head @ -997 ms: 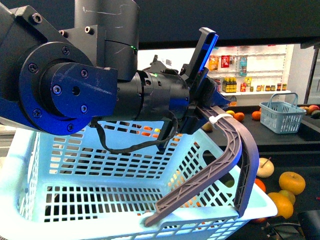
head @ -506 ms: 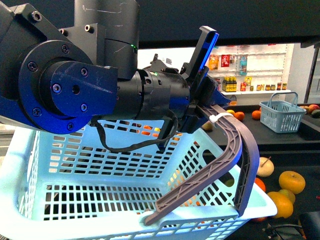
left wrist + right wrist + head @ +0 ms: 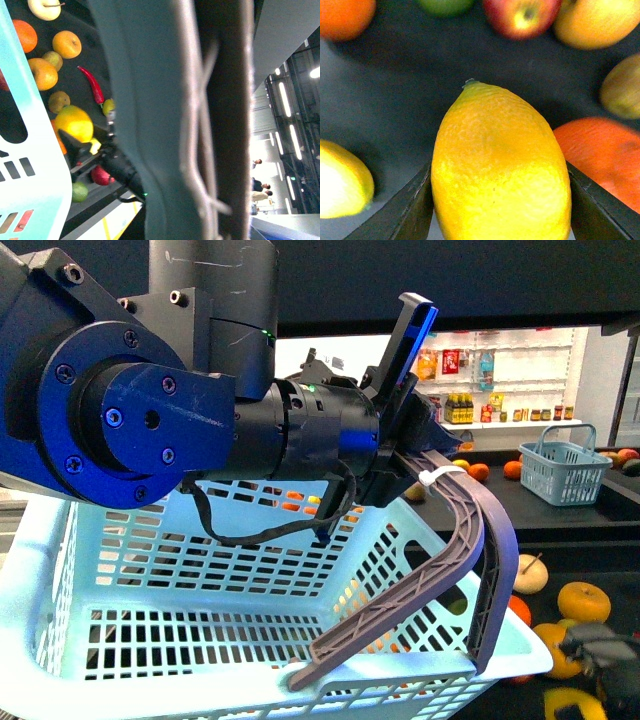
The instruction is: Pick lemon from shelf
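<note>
Basket [image 3: 250, 640], pale blue and hanging by its handle from the left gripper [image 3: 415, 455], looks empty; right gripper [image 3: 500, 205] clamps a bumpy yellow lemon [image 3: 500, 170].

- The right gripper [image 3: 585, 695] now shows in the front view's lower right corner, blurred and dark, where a second ago only a dark edge sat there.
- A lemon [image 3: 574, 706] appears at the bottom edge of that corner, beside the gripper; it is not there in the earlier pictures.
- The gripper now covers part of the orange [image 3: 556, 650] on the shelf [image 3: 560, 515], which earlier showed whole.
</note>
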Controlling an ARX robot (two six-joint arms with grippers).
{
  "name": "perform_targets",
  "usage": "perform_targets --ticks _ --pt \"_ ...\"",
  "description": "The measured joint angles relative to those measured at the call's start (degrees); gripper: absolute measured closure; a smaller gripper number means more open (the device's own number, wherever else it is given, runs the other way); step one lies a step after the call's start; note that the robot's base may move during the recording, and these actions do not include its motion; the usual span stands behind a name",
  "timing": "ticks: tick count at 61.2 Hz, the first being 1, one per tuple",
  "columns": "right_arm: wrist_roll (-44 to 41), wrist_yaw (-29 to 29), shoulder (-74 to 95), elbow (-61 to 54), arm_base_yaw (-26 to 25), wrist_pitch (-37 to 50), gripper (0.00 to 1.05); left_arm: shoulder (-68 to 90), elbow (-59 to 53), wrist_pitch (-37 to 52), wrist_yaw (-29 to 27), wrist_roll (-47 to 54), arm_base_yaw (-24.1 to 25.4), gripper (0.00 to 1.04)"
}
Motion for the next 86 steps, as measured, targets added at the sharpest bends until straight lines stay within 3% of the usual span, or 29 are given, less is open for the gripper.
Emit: perform_targets --ticks 10,25,38,58,74,86 --pt "7.26 -6.16 -17.05 -0.70 0.42 -7.08 0.41 0.00 0.00 0.00 0.00 0.00 0.00 0.98" --pt "16.96 -10.97 -26.27 -2.82 7.32 -10.73 0.41 0.00 0.00 0.00 0.00 0.00 0.00 0.98" --pt "21.00 -10.54 -27.08 -5.07 13.38 -10.73 0.41 0.00 0.00 0.00 -0.02 0.00 0.00 0.98" --pt "23.63 -8.20 -23.41 -6.67 17.40 -8.74 0.41 0.00 0.00 0.00 -0.02 0.02 0.00 0.98" --pt "24.06 -8.52 -23.19 -6.84 17.88 -7.10 0.06 0.00 0.00 0.00 0.00 -0.02 0.00 0.99" --pt "25.14 -10.27 -25.81 -6.38 14.10 -5.64 0.07 0.02 0.00 -0.04 -0.28 -0.13 0.02 0.99"
